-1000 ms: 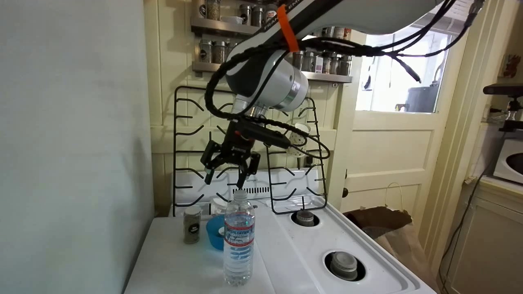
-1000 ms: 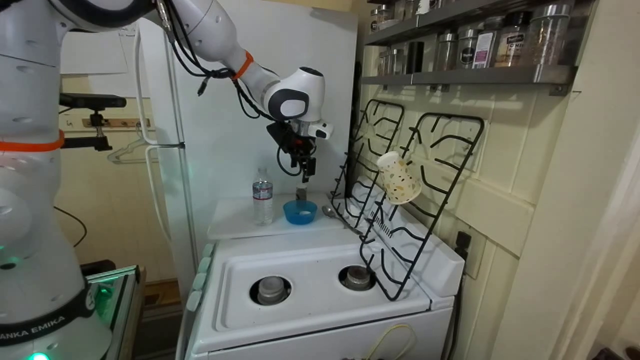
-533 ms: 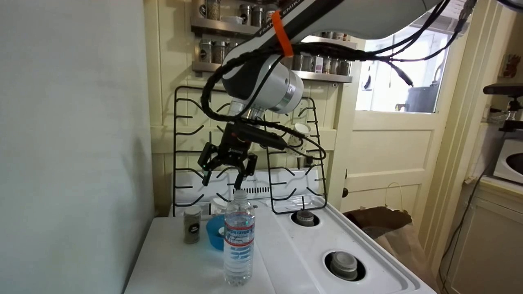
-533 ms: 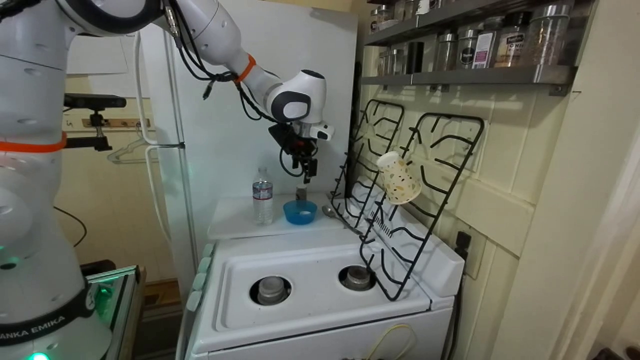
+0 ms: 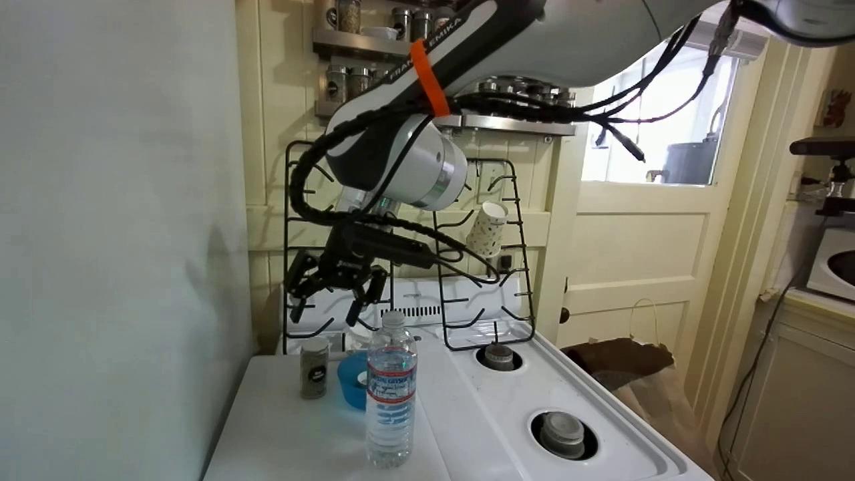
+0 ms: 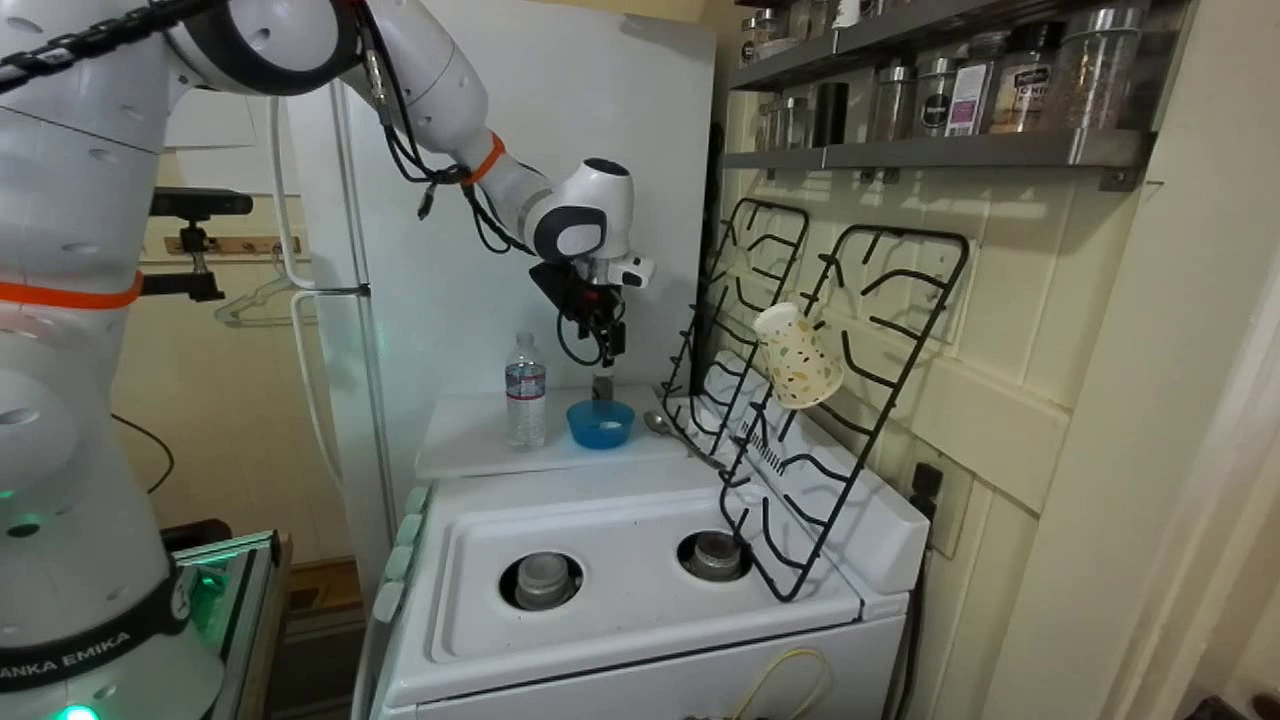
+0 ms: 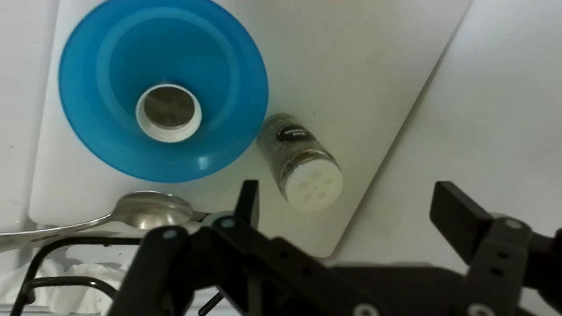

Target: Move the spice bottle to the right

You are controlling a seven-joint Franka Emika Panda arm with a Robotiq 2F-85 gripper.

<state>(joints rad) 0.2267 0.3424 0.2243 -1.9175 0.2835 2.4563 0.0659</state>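
The spice bottle [image 5: 313,374] is a small greyish-brown jar with a white cap. It stands upright on the white board left of the blue bowl in an exterior view. In another exterior view the spice bottle [image 6: 602,388] is partly hidden behind the bowl. In the wrist view the spice bottle [image 7: 290,147] shows its holed cap in the gap between the fingers, closer to the left finger. My gripper [image 5: 325,315] is open and empty, a little above the bottle and not touching it. The gripper also shows in the wrist view [image 7: 347,193] with its fingers wide apart.
A blue bowl [image 7: 184,57] holding a small white-rimmed cap stands close beside the bottle. A tall clear water bottle [image 5: 391,401] stands in front of the bowl. A spoon [image 7: 151,210] and upright black stove grates [image 6: 845,480] are at the back, by the wall.
My gripper has moved left and down in an exterior view, to just above the spice bottle. It stays open. The bottle, bowl and water bottle have not moved.
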